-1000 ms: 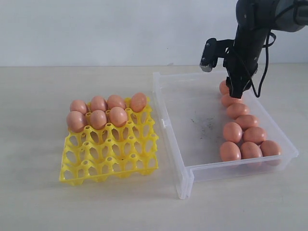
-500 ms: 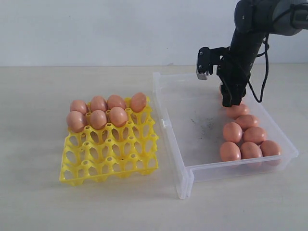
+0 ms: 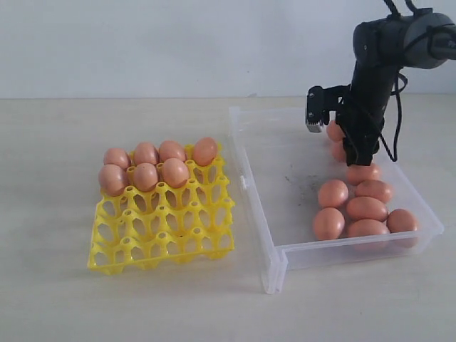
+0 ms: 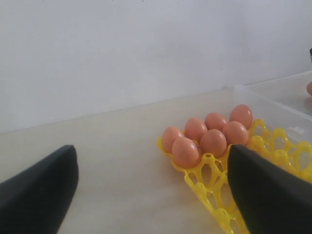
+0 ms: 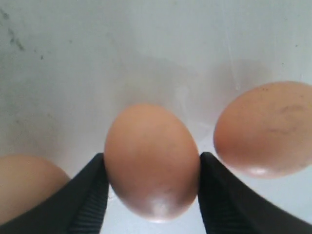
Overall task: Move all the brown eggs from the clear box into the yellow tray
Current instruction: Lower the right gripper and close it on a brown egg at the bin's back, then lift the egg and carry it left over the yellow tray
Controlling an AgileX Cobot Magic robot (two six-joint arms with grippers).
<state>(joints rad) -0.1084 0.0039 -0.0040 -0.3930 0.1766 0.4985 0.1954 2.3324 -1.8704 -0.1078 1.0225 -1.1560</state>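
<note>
Brown eggs (image 3: 356, 208) have rolled apart; the right hand (image 5: 151, 168) pinches one egg (image 5: 151, 151), its arm (image 3: 374, 78) partly hiding others.

Brown eggs (image 3: 144, 176) sitting partly in the yellow tray (image 3: 164, 235), partly in the clear box (image 3: 285, 214) just beside it.
I'm seeing seven orange-brown ones sitting in the tray's back two rows; the others are lying loose along the box's right side, and the right gripper (image 5: 152, 161) is pinching one gripped egg (image 5: 148, 136).
</note>
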